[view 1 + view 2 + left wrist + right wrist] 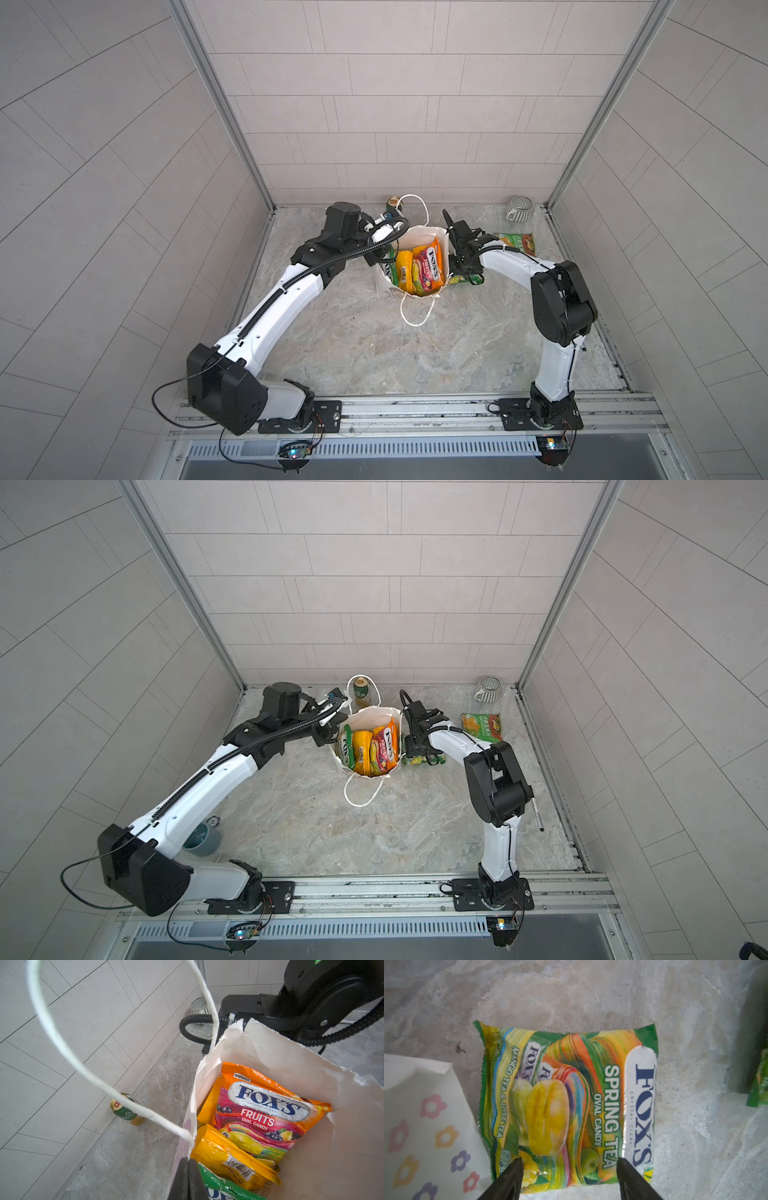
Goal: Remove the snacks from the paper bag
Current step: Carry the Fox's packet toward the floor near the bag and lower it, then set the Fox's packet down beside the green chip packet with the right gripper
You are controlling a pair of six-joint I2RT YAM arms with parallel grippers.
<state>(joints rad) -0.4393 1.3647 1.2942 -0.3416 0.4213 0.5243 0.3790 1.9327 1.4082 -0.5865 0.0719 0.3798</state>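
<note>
The white paper bag stands open at the table's middle back. Upright snacks fill it: an orange-red FOX'S Fruits packet, a yellow packet and a green one. My left gripper is shut on the bag's left rim. A green FOX'S Spring Tea packet lies flat on the table just right of the bag. My right gripper hovers over it, open, holding nothing. Another green packet lies further back right.
A green-and-gold can stands at the back wall behind the bag. A striped mug lies in the back right corner. A teal cup sits under the left arm and a pen lies near the right edge.
</note>
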